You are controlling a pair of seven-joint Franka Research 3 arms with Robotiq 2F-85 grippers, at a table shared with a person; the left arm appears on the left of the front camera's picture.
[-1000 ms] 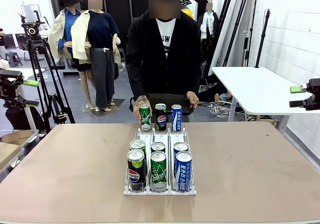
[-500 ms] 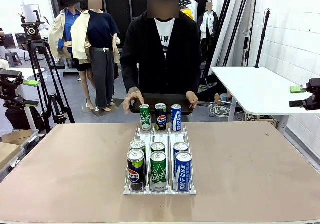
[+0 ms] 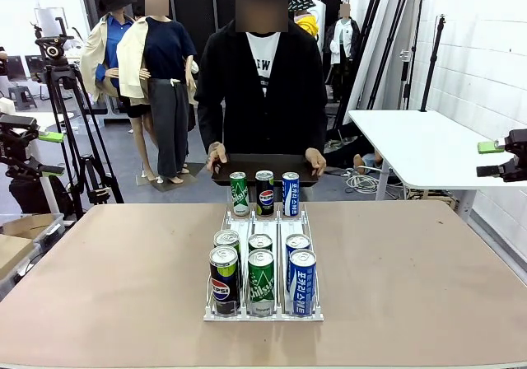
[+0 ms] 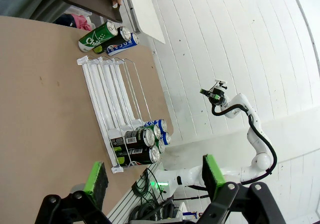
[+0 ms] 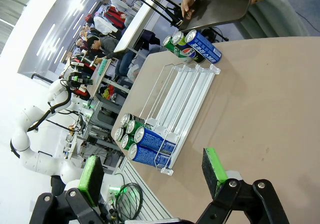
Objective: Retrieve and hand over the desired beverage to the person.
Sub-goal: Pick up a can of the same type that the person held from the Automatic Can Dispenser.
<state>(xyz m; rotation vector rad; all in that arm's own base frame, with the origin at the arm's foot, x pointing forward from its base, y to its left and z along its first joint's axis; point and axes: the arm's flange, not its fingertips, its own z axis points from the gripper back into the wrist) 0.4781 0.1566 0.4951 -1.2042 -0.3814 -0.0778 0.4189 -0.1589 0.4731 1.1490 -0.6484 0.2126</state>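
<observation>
The person stands at the far side of the table and holds a dark tray with both hands. A white wire rack lies in the middle of the brown table. At its far end stand a green can, a Pepsi can and a blue can. Several more cans crowd its near end. My left gripper hangs open off the table's left edge, and my right gripper hangs open off the right edge. Nothing sits between the open left gripper fingers or the open right gripper fingers.
A camera tripod stands at the back left. A white side table is at the back right. The brown tabletop is bare on both sides of the rack.
The person's hand let go of the green can at the rack's far end and went back to the tray. The person has straightened up. Neither arm moved.
</observation>
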